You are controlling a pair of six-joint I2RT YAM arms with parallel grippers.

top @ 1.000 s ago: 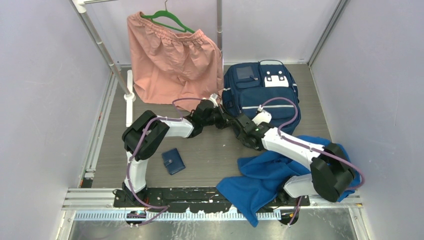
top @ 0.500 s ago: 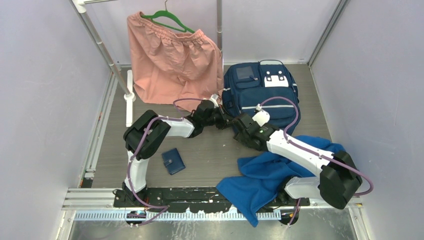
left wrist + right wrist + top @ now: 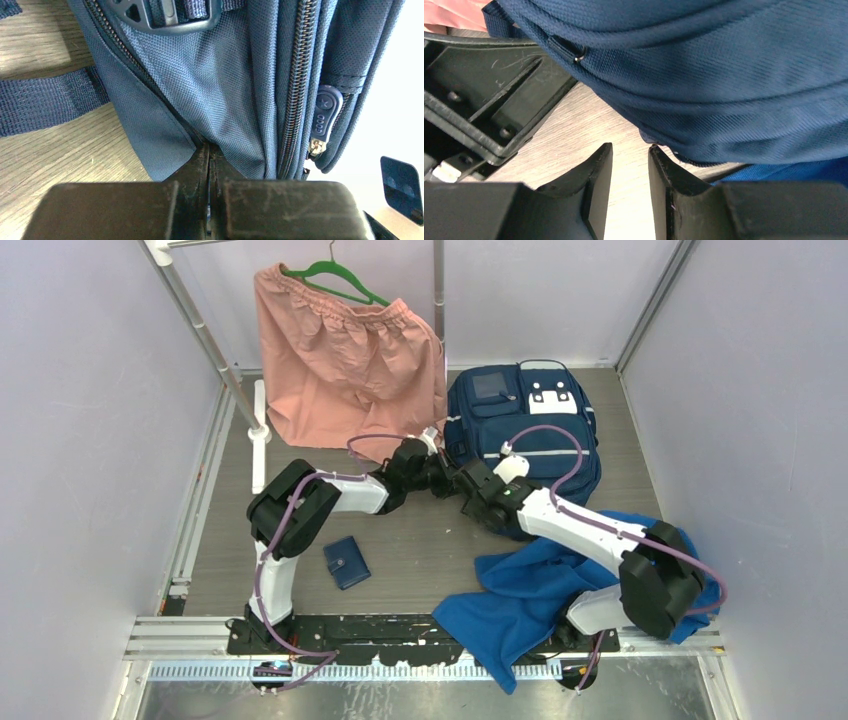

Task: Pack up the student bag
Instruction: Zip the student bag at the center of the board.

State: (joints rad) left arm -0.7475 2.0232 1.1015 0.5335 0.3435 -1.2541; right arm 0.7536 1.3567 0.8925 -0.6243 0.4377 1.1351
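The student bag (image 3: 530,425) lies flat at the back right of the table, grey pocket panel up. My left gripper (image 3: 446,480) is at its near left corner. In the left wrist view the jaws (image 3: 208,149) are shut on a fold of the bag's navy fabric (image 3: 220,75) next to a zip, with a zip pull (image 3: 324,112) at the right. My right gripper (image 3: 468,486) is right beside it. In the right wrist view its jaws (image 3: 630,147) stand a little apart with bare table between them, just under the bag's edge (image 3: 724,75).
A small navy wallet (image 3: 346,562) lies on the table near the left arm. A royal-blue cloth (image 3: 530,595) is draped under the right arm. Pink shorts (image 3: 345,365) hang on a green hanger from a rack at the back left. The left gripper's body (image 3: 489,100) is close to my right fingers.
My right gripper has moved a little left and towards the bag's near left corner, closer to the left gripper. The left arm and the bag have not moved.
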